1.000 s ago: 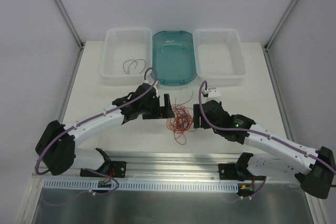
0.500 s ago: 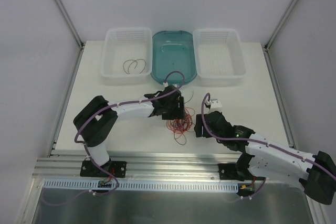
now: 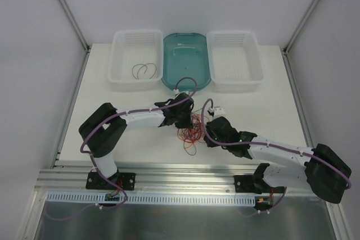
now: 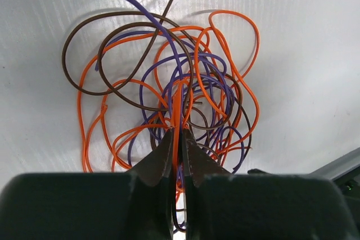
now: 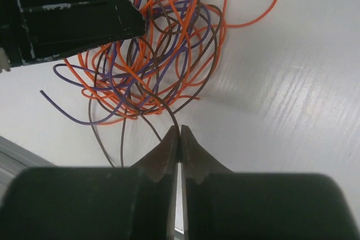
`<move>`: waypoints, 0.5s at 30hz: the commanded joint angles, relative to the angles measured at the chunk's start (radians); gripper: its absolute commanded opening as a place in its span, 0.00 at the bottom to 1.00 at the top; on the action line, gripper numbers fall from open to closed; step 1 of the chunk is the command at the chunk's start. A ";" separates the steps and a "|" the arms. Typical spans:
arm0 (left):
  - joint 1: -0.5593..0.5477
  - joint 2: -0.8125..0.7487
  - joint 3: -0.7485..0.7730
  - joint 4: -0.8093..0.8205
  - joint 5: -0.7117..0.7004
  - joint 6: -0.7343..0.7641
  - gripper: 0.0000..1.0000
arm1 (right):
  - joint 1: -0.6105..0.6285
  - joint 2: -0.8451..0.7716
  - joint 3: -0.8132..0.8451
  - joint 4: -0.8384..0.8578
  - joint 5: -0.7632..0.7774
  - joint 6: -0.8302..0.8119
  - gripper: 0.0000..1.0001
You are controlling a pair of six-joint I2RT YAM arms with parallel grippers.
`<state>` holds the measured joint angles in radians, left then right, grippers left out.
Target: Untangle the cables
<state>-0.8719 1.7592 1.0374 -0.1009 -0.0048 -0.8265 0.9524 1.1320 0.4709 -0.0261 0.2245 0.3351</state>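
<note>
Top external: white table [image 3: 264,111] has 3 bins along its 12 o'clock edge: white basket [image 3: 119,80] at 11, teal tray [image 3: 185,68] at 12, second white basket [image 3: 256,77] at 1. The basket at 11 holds a couple of dark loops [image 3: 143,70], prob. strands sorted out already; the other two bins look bare. Left arm [image 3: 140,117] and right arm [image 3: 270,151] reach in to table centre and meet over the cables [image 3: 191,133], a loose orange/brown/purple knot just toward 6 from the tray. Left gripper [image 3: 187,117] sits at the knot's 10–11 and right gripper [image 3: 208,130] at its 3, so each can pull outward w/o crossing the other.

Left wrist: tips pressed together on one orange cable [image 4: 176,102] that runs toward 12 into the knot. Right wrist: tips closed on a brown cable [image 5: 170,115] at the knot's 6 edge. Two colours, opposite sides: prob. set up to draw the strands apart.
</note>
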 commanded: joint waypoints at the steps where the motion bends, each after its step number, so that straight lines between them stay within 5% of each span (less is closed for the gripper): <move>1: -0.004 -0.064 -0.039 0.015 -0.053 0.007 0.00 | -0.004 -0.012 0.011 0.042 -0.010 0.007 0.01; 15: 0.275 -0.363 -0.390 0.013 -0.101 0.059 0.00 | -0.124 -0.520 0.139 -0.572 0.295 -0.085 0.01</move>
<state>-0.6418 1.4693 0.7162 -0.0566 -0.0368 -0.8188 0.8738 0.7143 0.5484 -0.3954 0.3874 0.2951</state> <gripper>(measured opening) 0.022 0.020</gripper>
